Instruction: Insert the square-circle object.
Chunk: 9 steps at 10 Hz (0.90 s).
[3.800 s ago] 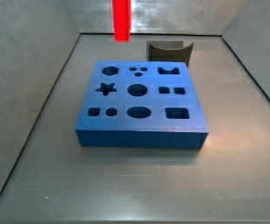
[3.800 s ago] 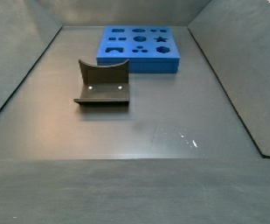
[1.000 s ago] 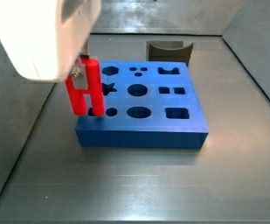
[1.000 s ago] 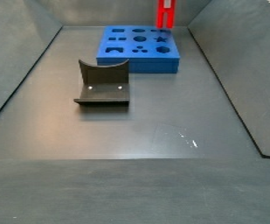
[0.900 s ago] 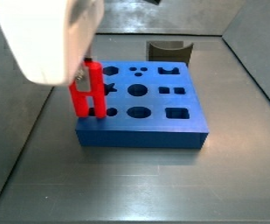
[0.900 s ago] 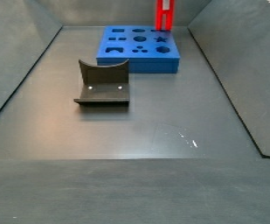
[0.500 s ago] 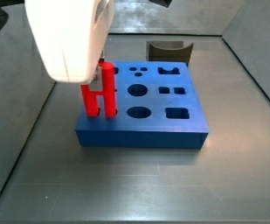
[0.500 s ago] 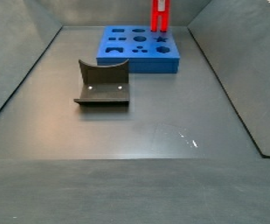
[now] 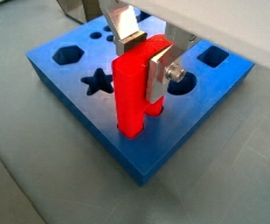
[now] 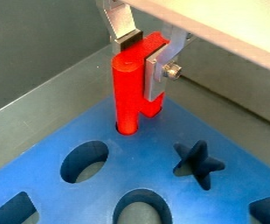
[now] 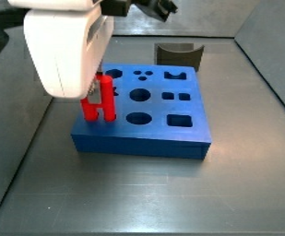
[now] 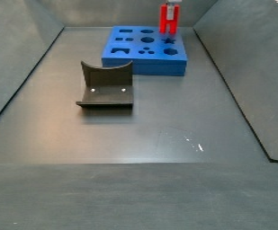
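- The gripper (image 9: 147, 58) is hanging over the blue block (image 9: 67, 83), near one edge, and its 2 silver fingers (image 9: 162, 70) are squeezing the red piece (image 9: 135, 92) tight.
- The red piece is the square-circle object, and it is standing straight up with its bottom end down on the block.
- A moment ago the red piece was hanging a bit higher beside the star hole (image 10: 197, 164). Now it is sitting lower, and in a side view the block seems to be pushed a little way to the left.
- In a wrist view the round bottom of the red piece (image 10: 134, 85) is touching the block just beside an oval hole (image 10: 85, 160), at a spot near the wall (image 10: 44, 74).
- The tip is going into a hole.
- In a side view the red piece (image 11: 100, 100) is showing below the big white gripper (image 11: 65, 48). In the far side view it (image 12: 169, 18) is showing at the back corner of the block (image 12: 145, 49).
- The dark fixture (image 12: 105, 87) is standing alone on the floor, well apart from the block.
- My guess is the job is near its end, but the piece is not pushed all the way in yet. If the block is sliding, the tip may be missing its hole.
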Available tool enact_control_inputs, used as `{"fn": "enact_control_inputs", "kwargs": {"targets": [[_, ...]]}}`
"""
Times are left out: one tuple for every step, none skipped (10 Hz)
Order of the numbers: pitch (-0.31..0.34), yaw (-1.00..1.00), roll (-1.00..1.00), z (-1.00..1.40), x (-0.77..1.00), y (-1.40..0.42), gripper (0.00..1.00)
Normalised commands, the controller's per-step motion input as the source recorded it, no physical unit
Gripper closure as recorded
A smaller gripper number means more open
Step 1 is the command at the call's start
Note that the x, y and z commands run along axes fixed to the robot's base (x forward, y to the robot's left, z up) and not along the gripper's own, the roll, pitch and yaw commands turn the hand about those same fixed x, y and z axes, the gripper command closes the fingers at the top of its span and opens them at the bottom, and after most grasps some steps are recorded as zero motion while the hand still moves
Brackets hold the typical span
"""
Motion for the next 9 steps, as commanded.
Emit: {"fn": "enact_control_inputs", "kwargs": {"targets": [[-0.091,-0.09,0.0,-0.89,0.05,-0.07,1.0],[-0.05,-0.13,0.07,-1.0,0.13,-0.13,1.0],[-0.02,-0.16,0.14,-1.0,0.1,-0.17,1.0],[-0.016,-0.14,0.14,-1.0,0.08,-0.16,1.0],[-0.014,-0.13,0.15,-1.0,0.06,-0.15,1.0],[-0.039,-0.05,0.17,-1.0,0.0,-0.19,1.0],[-0.044,-0.02,0.18,-1.0,0.0,-0.26,1.0],[-0.05,0.0,0.18,-1.0,0.0,-0.24,1.0],[-0.059,0.0,0.18,-1.0,-0.03,-0.24,1.0]]}}
